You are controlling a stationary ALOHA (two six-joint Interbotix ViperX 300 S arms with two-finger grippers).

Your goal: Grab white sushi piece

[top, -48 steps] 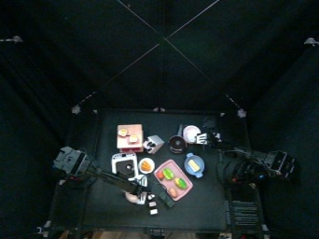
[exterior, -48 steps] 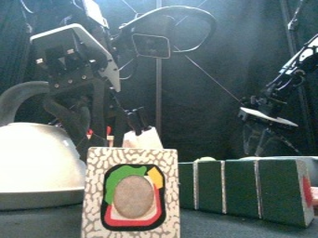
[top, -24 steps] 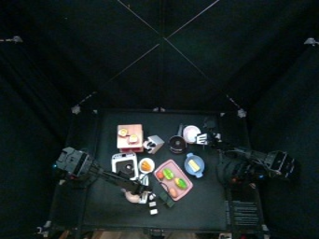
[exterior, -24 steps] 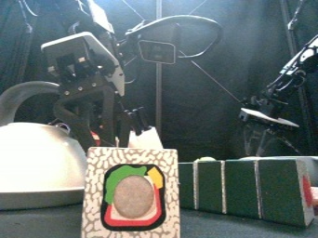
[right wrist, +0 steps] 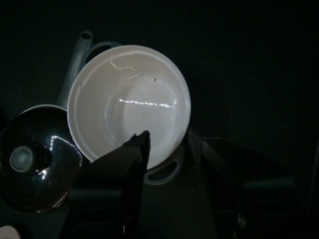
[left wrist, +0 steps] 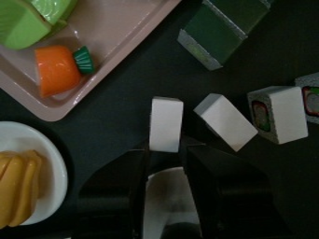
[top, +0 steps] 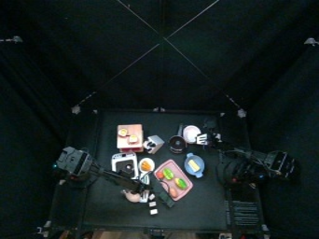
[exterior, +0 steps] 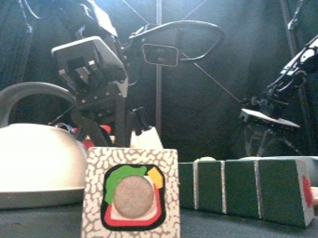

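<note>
While the left pincer (left wrist: 169, 161) hangs over the loose pieces near the lower edge of the table in the top view, just left of the pink rectangular tray (top: 173, 179), we see its two black jaws standing apart, partly open and clamped on the white rectangular sushi piece. A pale shape lies low in the gap between them, and we cannot tell what it is. The white rectangular sushi piece (left wrist: 166, 123) lies between the jaw tips, in line with the gap.

In the left wrist view we count:
- two white blocks: that piece and a second white block (left wrist: 226, 122), tilted, just beside it
- two cut rolls with green and red centres (left wrist: 277, 114), the second one cropped at the frame's edge
- two dark green blocks (left wrist: 203, 47), further off
- one orange piece with a green tuft (left wrist: 58, 71) and one bright green piece (left wrist: 35, 17), both on the tray
- one white round plate of yellow slices (left wrist: 25, 177), beside the tray

In the front view the pincer hangs behind a speckled box with a sushi picture (exterior: 130, 195), left of centre.

At the right of the top view, the right arm (top: 256, 166) rests above a white round bowl (right wrist: 131, 98).
</note>
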